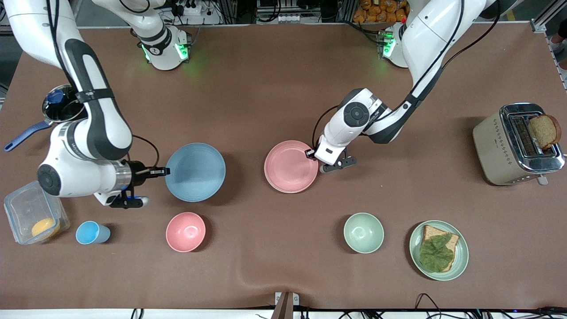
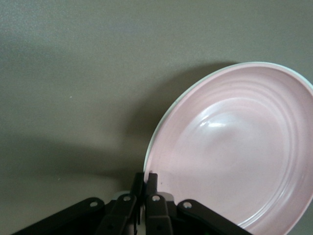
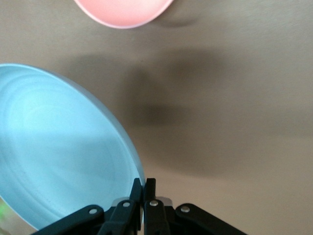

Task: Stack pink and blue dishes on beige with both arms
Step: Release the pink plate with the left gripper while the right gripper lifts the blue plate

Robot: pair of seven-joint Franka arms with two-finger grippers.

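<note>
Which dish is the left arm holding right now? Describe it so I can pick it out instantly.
Start at the toaster and move toward the table's middle: the left claw is shut on the rim of the pink plate. It is flat and wide, unlike the smaller, deeper pink bowl nearer the front camera, beside the blue cup.

A brown matte cloth covers the bench point(image 1: 274, 79), with a soft wrinkle rising near its edge closest to the front camera. A white strip point(image 1: 66, 313) borders that edge, where dark cables point(image 1: 425, 301) trail. Along the robots' end stand metal frame rails point(image 1: 542, 17), a power strip point(image 1: 188, 9) and tangled wiring. Light falls evenly, casting soft shadows.
</note>
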